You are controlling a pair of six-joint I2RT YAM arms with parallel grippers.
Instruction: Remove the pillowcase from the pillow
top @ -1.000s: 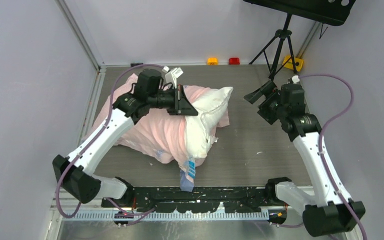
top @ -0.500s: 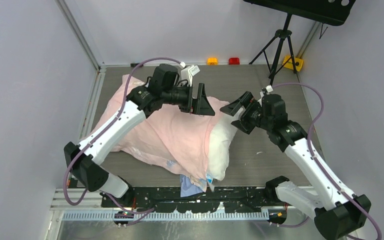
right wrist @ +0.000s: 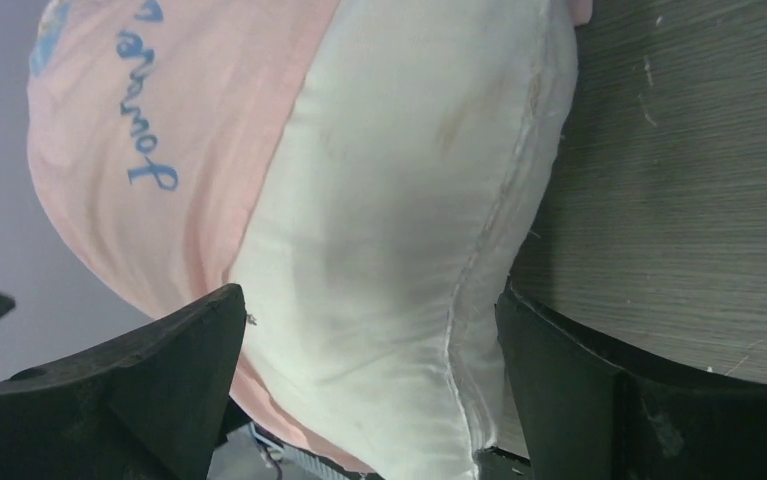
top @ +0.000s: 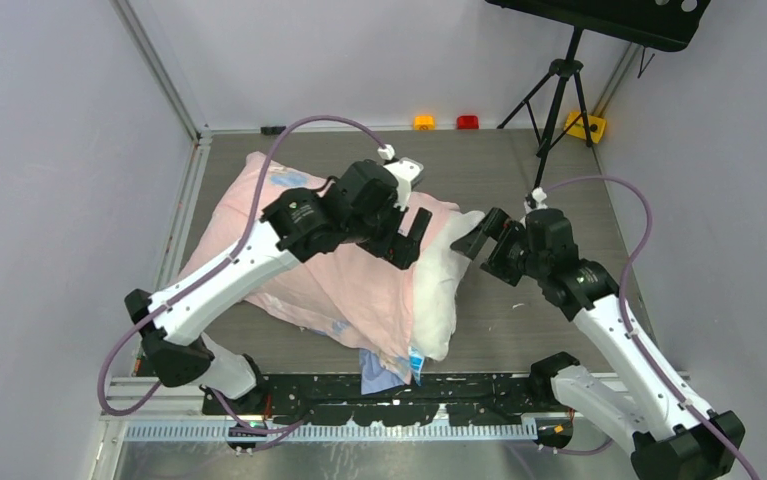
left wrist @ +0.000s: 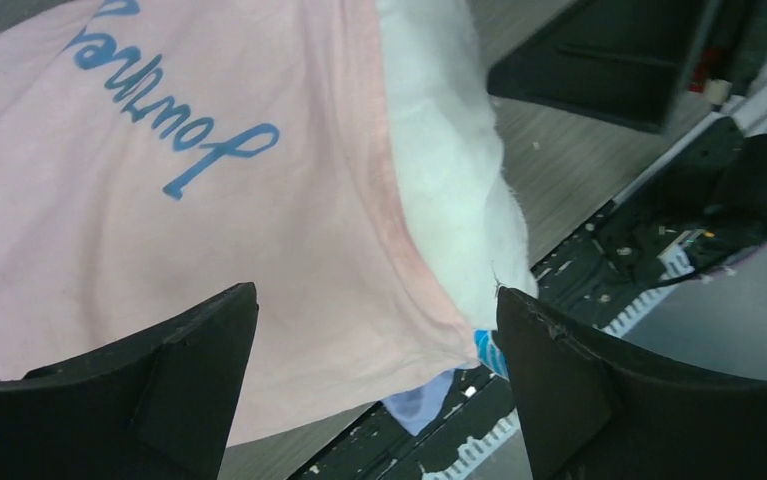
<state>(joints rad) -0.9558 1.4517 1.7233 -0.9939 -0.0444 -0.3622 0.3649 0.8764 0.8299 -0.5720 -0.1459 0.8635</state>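
the pillowcase (top: 349, 285) is being stripped, half off the pillow (top: 437, 292) on the counter (top: 514, 315). left fingers (left wrist: 189, 355) and right fingers (right wrist: 164, 355) are being held spread, empty; hem and bare end likely want pinching.

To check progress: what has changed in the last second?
The left gripper opened and turned over the pillowcase; the right gripper swung left to the bare end of the pillow. The pillow sank flatter, toward the near edge. The pillowcase still covers most of it.

Bright even light, soft shadows, wrist views slightly soft.
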